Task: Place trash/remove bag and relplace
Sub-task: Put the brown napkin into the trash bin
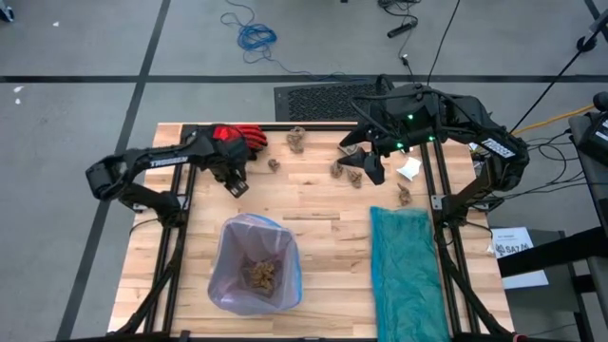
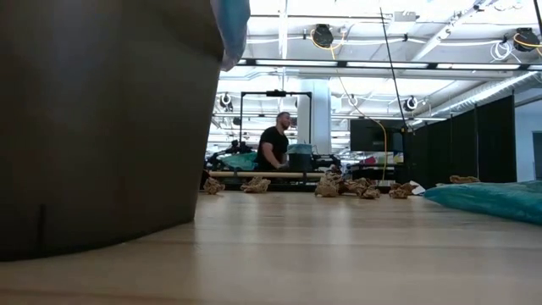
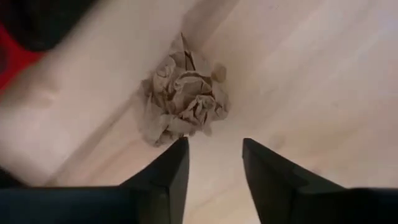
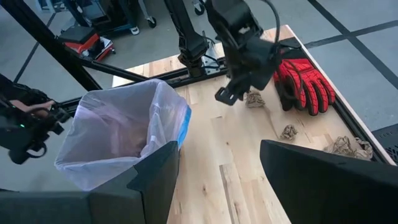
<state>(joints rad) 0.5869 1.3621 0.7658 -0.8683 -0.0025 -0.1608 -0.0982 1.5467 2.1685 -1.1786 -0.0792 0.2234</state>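
At the near edge of the table stands the bin, lined with the bag, its pale rim folded over the top. Brown trash lies in the bottom of it. In the low view the bin's dark wall fills the left side. To the right of the bin a teal bag lies flat, reaching to the near edge.

Farther back, the left gripper hangs over the table just by the red glove. Its fingers stand apart and hold nothing, and a brown paper lump lies on the wood just in front of their tips. The right wrist view shows that same lump directly beneath this gripper, with the glove next to it.

The right gripper is raised above the far middle of the table, open and empty, its fingers well apart. Around it lie more lumps, one near the far edge, a small one left of centre, and another just beyond the teal bag. A white scrap lies to the right.

Beyond the table, a person shows in the room.
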